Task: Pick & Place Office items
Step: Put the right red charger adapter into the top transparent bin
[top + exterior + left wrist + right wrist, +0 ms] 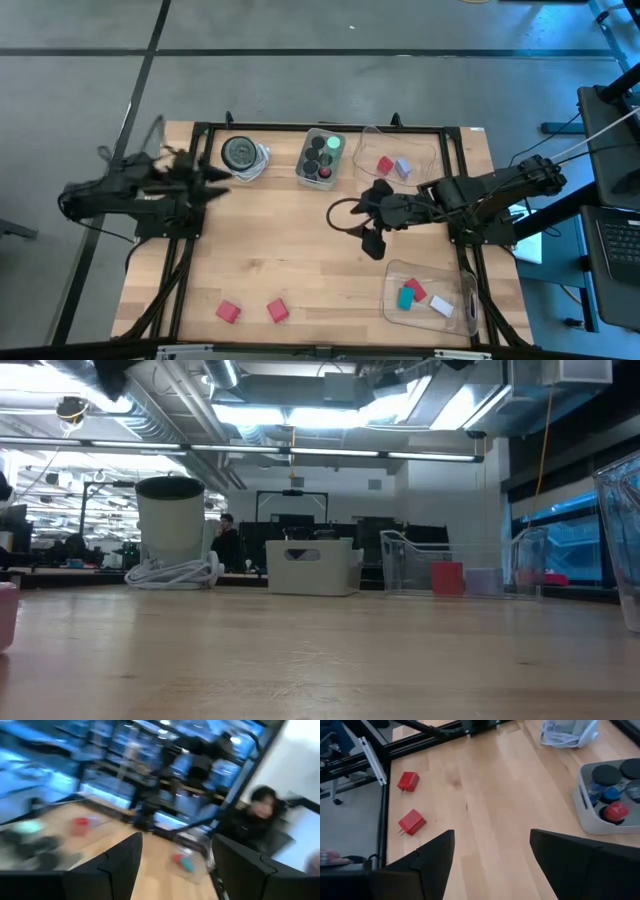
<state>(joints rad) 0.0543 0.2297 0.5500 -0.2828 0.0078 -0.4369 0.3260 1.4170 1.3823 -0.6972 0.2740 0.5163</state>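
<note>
Two red blocks lie flat on the table near its near edge; the right wrist view shows them too. A clear tray at the near right holds teal, red and white blocks. A second clear tray at the far edge holds a red block and a lavender block. A grey bin holds dark cylinders, one green. My right gripper hovers open over the table's middle. My left gripper is open, above the left side.
A tall pale cylinder with a white cable stands at the far edge, beside my left gripper. A black frame runs round the table. Bare wood lies between the right gripper and the red blocks. A person is beyond the table.
</note>
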